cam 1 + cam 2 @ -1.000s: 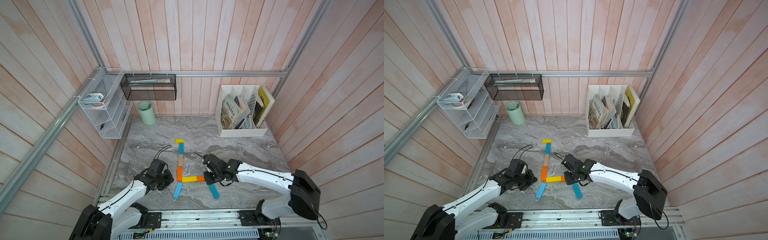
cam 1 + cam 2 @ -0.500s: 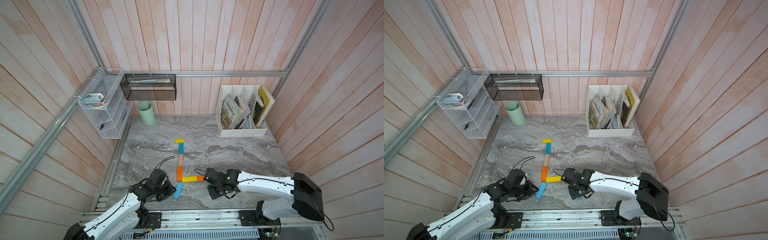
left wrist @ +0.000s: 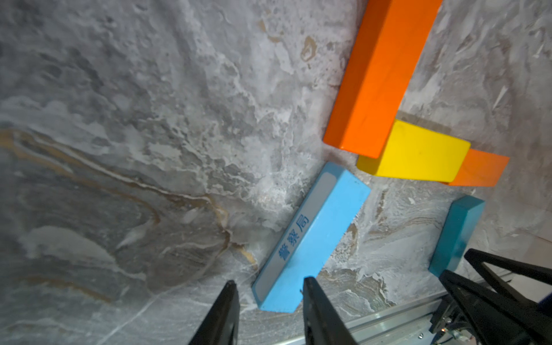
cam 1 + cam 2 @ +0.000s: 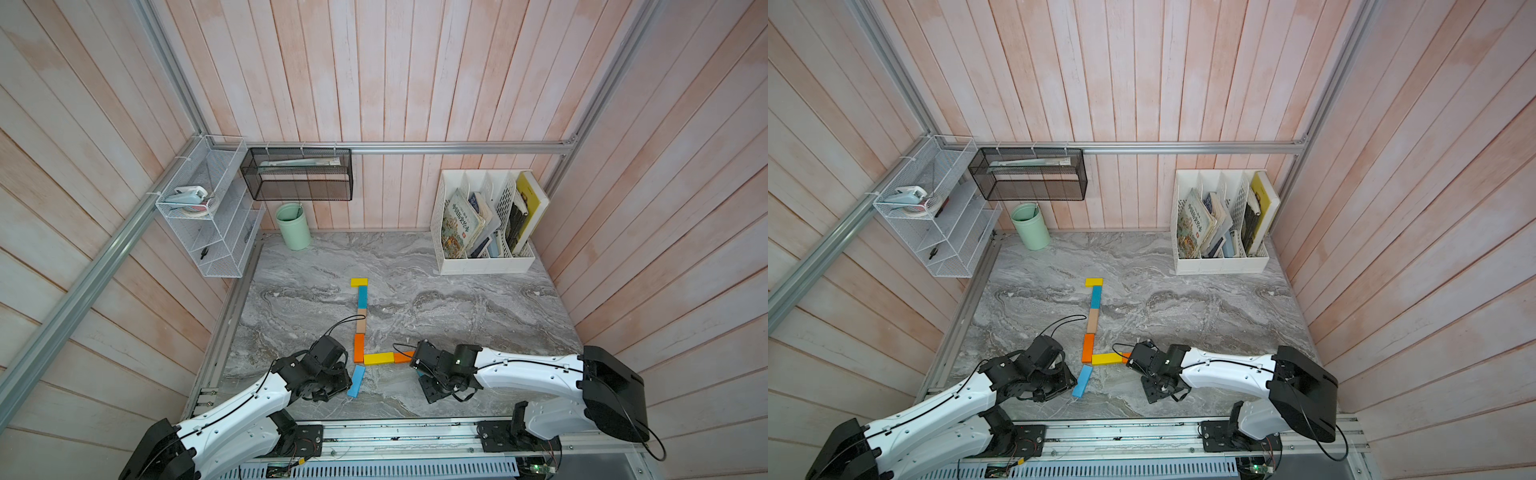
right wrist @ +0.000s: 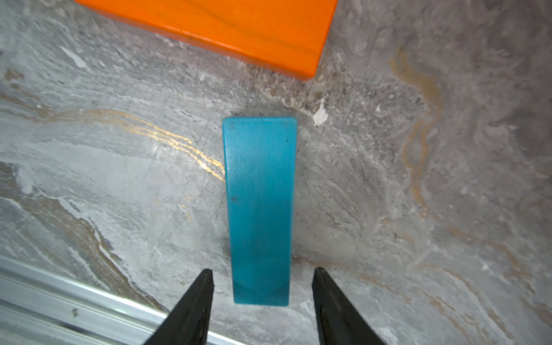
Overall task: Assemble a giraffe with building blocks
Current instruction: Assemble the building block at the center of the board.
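The giraffe lies flat on the marble table: yellow head (image 4: 359,282), teal (image 4: 362,296), tan (image 4: 361,320) and orange (image 4: 359,347) neck blocks, then a yellow (image 4: 378,358) and an orange (image 4: 403,356) body block. A light blue leg block (image 4: 356,380) slants down from the corner. My left gripper (image 3: 270,283) is open, its fingers on either side of that block's (image 3: 310,236) near end. My right gripper (image 5: 263,271) is open around the near end of the teal leg block (image 5: 259,209) without touching it. In both top views the right arm (image 4: 440,365) hides this block.
A green cup (image 4: 293,226) stands at the back left under wire racks (image 4: 208,216). A white file holder with books (image 4: 484,224) is at the back right. The metal rail (image 4: 395,432) runs along the table's front edge, right behind both grippers.
Both grippers have pulled back toward the front edge and opened. The right one now sits over the teal leg block, hiding it in the top views.
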You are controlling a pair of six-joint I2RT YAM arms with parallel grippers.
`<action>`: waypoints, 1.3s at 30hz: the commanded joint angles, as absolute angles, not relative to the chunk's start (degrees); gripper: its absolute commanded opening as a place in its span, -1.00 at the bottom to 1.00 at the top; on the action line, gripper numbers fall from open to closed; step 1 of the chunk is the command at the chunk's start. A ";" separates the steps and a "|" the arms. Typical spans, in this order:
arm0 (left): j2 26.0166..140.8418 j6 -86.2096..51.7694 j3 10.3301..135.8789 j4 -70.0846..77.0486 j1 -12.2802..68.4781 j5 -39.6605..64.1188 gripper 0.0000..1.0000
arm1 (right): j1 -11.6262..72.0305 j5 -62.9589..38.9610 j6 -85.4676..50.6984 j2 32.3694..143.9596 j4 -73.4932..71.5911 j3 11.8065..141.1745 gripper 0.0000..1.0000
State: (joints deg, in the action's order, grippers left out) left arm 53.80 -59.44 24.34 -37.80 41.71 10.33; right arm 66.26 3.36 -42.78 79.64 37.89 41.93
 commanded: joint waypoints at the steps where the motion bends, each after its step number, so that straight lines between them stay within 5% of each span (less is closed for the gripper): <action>1: 55.60 -56.37 27.32 -38.20 43.31 9.38 -0.20 | 66.53 3.57 -41.91 80.11 36.28 40.97 0.12; 12: 62.23 -53.92 32.93 -43.54 47.38 1.11 -0.20 | 66.52 3.63 -41.67 81.01 34.15 40.69 0.07; 39: 59.60 -56.76 31.92 -42.43 47.41 1.85 -0.20 | 64.51 5.61 -38.87 85.03 33.32 43.58 -0.12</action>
